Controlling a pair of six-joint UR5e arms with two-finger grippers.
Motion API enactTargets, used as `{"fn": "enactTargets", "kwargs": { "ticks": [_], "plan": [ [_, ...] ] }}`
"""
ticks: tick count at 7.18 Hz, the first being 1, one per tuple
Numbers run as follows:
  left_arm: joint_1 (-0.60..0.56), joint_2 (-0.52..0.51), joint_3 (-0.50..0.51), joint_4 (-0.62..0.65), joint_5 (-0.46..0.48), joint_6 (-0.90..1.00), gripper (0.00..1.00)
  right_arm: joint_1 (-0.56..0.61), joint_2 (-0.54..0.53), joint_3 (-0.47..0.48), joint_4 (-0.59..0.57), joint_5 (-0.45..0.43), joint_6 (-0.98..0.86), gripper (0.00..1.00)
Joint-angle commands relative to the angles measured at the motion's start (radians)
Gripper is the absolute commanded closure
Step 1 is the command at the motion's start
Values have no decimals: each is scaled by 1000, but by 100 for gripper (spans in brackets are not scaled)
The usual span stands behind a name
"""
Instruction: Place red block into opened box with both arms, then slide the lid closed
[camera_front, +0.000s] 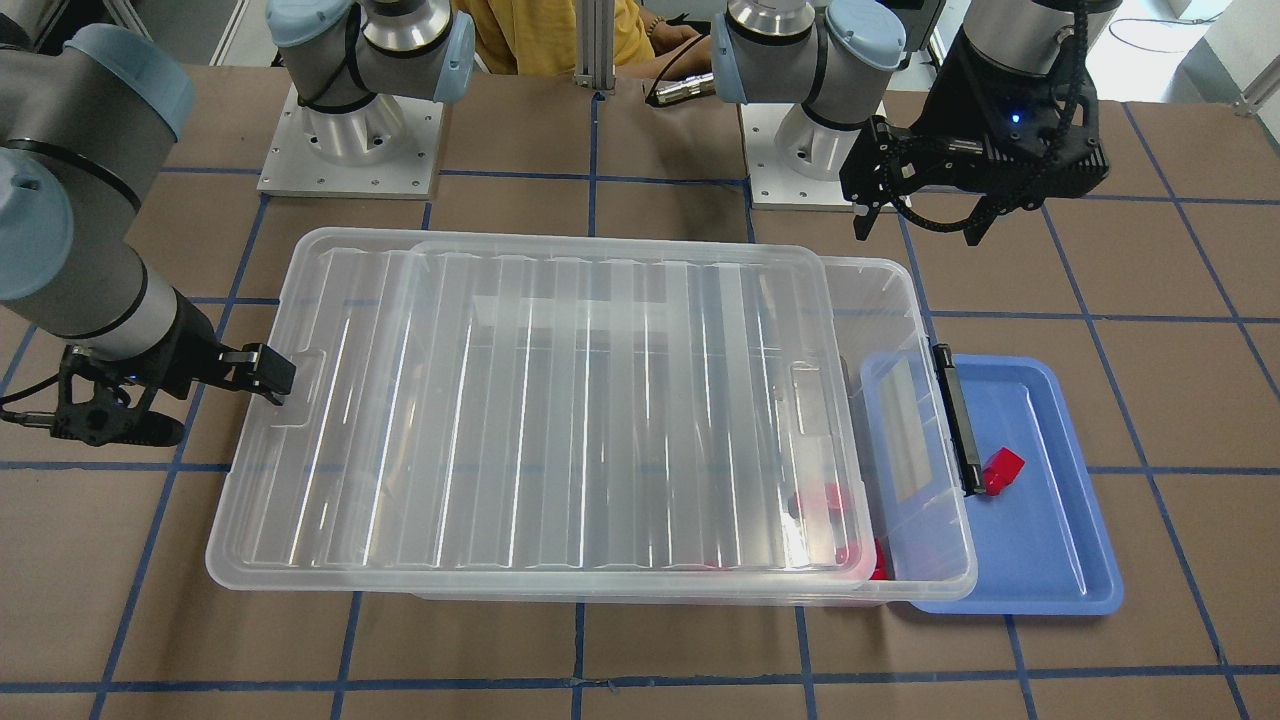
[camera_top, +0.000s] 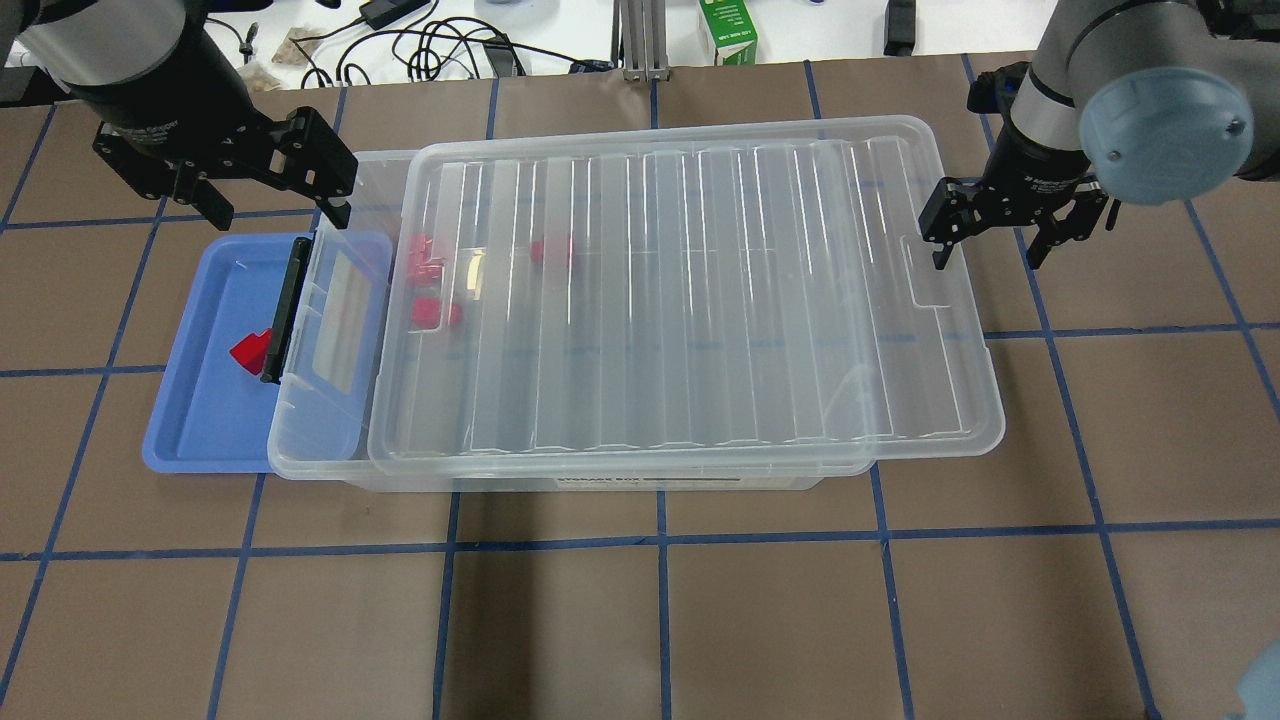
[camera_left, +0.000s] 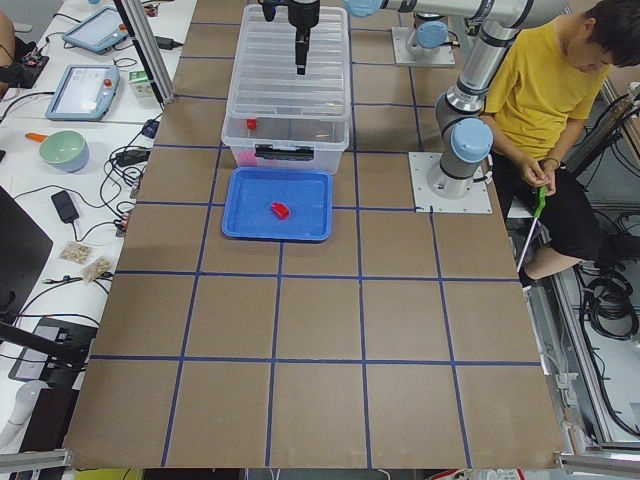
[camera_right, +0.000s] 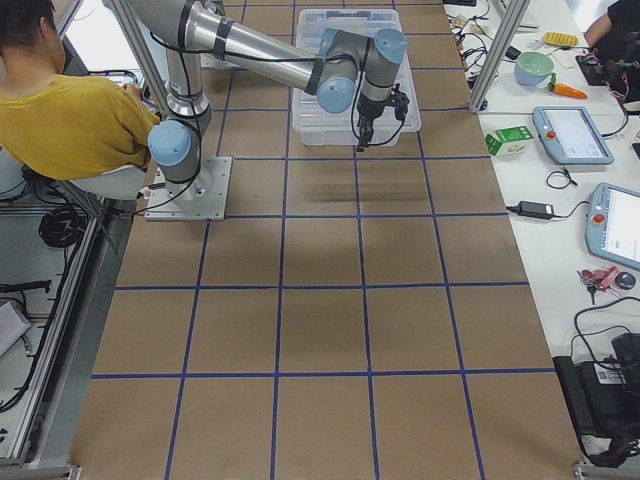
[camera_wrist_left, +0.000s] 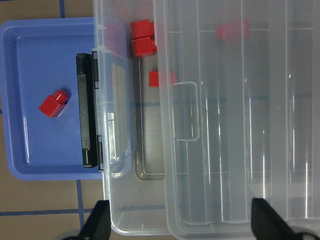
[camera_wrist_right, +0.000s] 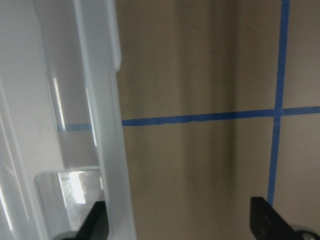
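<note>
red blocks (camera_top: 437, 312), blurred under the lid (camera_top: 700, 300); person (camera_front: 540, 35), cut off by top edge

Left arm (camera_front: 790, 45) and right arm (camera_front: 90, 270): silver-grey tubes, light blue joint caps, square bolted bases (camera_front: 300, 172). Left gripper (camera_front: 918, 232) and right gripper (camera_top: 988, 262): black, cabled; blue light on the left.

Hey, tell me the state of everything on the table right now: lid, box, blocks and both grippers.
lid: offset, leaving the end by the black latch uncovered.
box: open at that end only.
loose red block: lying in the blue tray, outside the box.
other red blocks: inside the box, mostly under the lid.
left gripper: open, empty, above that end.
right gripper: open, empty, at the lid's far end.
</note>
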Motion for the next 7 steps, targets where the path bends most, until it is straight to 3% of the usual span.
{"fn": "enactTargets", "kwargs": {
  "ticks": [1,7],
  "plan": [
    [0,0,0,0,0,-1,0,-56,-3,-7,5,-30,-38,0],
    [0,-3,0,2,-2,0,0,-100,0,-7,-1,-30,-115,0]
  ]
}}
